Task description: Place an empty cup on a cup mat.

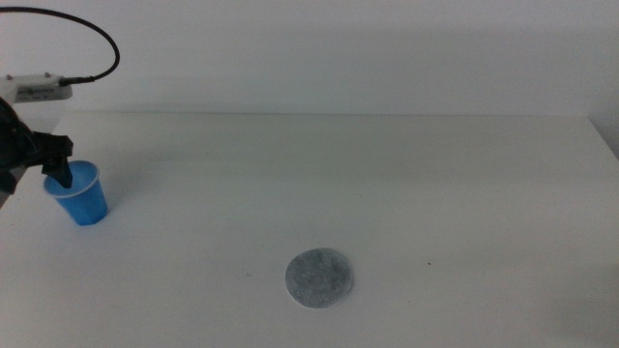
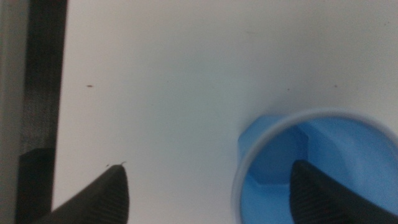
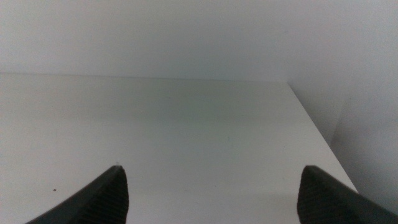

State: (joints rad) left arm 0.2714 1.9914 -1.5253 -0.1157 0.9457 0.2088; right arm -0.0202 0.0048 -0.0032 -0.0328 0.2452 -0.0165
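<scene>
Fingers of the left gripper are spread wide: one finger is seen inside the cup, the other outside, with the rim wall between them. No squeeze is visible yet; nothing is held. In the middle view the same gripper is seen at the cup's mouth, at the far left of the table. The cup is upright, blue inside, nothing seen in it.

Step in hand, as judged: a rim pinch. The wall is best closed on gently, since thin disposable stock is likely to buckle; the lift is best kept straight so the base clears the table.

The right gripper is parked with jaws wide apart over bare tabletop, holding nothing; it is not seen in the middle view.

The cup mat lies flat near the front centre, well apart from the cup.

Surface: matt white table, a few dark specks. Beyond, a plain pale wall; a black cable is looped at upper left.
</scene>
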